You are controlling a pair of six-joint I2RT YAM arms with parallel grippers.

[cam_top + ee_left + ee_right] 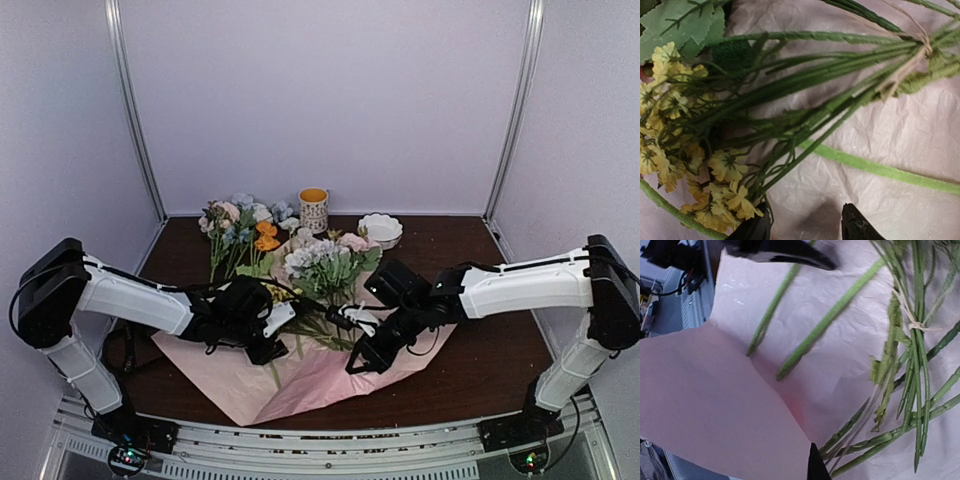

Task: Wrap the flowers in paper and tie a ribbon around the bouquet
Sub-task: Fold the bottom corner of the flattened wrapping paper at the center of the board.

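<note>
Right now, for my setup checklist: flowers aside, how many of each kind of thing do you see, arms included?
Cup: 1
Bowl: 1
Paper sheet: 1
Robot arms: 2, the left arm and the right arm
Total: 5

a: where does the paper [250, 385] lie?
b: on the table [490, 350], at the middle of its near edge, one corner reaching toward that edge.
a: and the flowers [325, 268]?
b: on the paper, blooms toward the far edge, stalks toward the near edge. a loose bunch [235, 228] lies behind the paper, toward the far left corner.
a: what else is back there?
b: a cup [314, 210] at the middle of the far edge, a bowl [381, 230] just right of it.
a: the grippers?
b: both over the paper, the left gripper [292, 312] left of the stalks, the right gripper [340, 318] right of them.
</note>
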